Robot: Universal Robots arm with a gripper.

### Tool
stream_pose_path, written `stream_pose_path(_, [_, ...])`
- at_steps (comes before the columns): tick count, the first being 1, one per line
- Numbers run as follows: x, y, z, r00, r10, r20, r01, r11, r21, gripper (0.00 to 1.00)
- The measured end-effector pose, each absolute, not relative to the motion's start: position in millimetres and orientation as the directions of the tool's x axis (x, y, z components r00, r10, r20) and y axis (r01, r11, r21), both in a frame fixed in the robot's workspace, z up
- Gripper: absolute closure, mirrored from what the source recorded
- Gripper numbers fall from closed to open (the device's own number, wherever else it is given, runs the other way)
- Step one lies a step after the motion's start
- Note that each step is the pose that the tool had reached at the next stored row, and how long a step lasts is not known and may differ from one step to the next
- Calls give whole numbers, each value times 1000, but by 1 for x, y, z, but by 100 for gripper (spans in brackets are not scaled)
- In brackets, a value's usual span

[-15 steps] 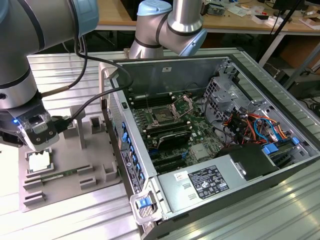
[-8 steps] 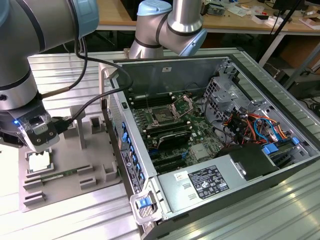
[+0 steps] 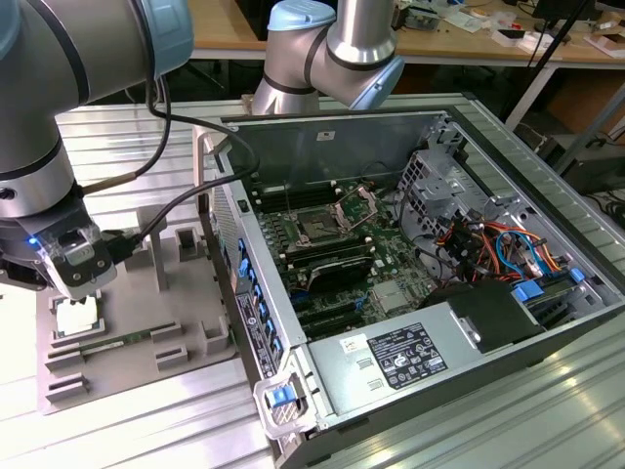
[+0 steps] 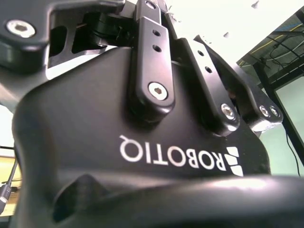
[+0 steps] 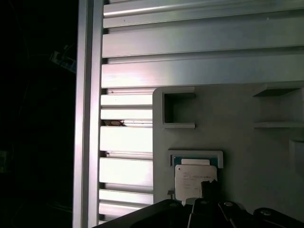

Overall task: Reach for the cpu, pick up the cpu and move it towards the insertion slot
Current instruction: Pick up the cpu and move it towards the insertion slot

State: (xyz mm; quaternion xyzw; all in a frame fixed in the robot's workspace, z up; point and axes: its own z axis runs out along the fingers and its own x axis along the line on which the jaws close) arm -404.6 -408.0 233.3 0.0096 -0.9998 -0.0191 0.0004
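At the exterior view's lower left, the gripper (image 3: 82,281) hangs from the grey arm (image 3: 39,127), directly over the cpu (image 3: 76,318). It sits very close to the chip, but I cannot tell whether it touches it or whether the gripper is open or closed.

The cpu lies flat, whitish-silver side up, in a pocket near the left edge of the grey fixture plate (image 3: 186,293). In the first wrist view the cpu (image 5: 190,180) rests in a shallow raised frame on the fixture plate (image 5: 237,142), and a dark part of the gripper overlaps one of its corners. A thin green memory stick (image 3: 112,344) lies on the plate just beside the cpu, nearer the frame's lower edge.

The plate sits on a ribbed aluminium tabletop (image 3: 137,147). An open computer case (image 3: 469,127) takes up the centre and right of the exterior view. Inside it lies the green motherboard (image 3: 381,264). The insertion slot (image 3: 317,228) is near the middle of the frame, well apart from the cpu, and its retention bracket (image 3: 356,205) is swung up beside it. A silver finned heatsink (image 3: 391,298) sits lower right of the slot.

The second wrist view shows the gripper's black body and linkage bars from close up.
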Motion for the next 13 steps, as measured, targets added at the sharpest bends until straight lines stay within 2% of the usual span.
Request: stream_pose_path(13, [-405, -408, 229, -1000, -19, 0, -19, 999, 38, 89])
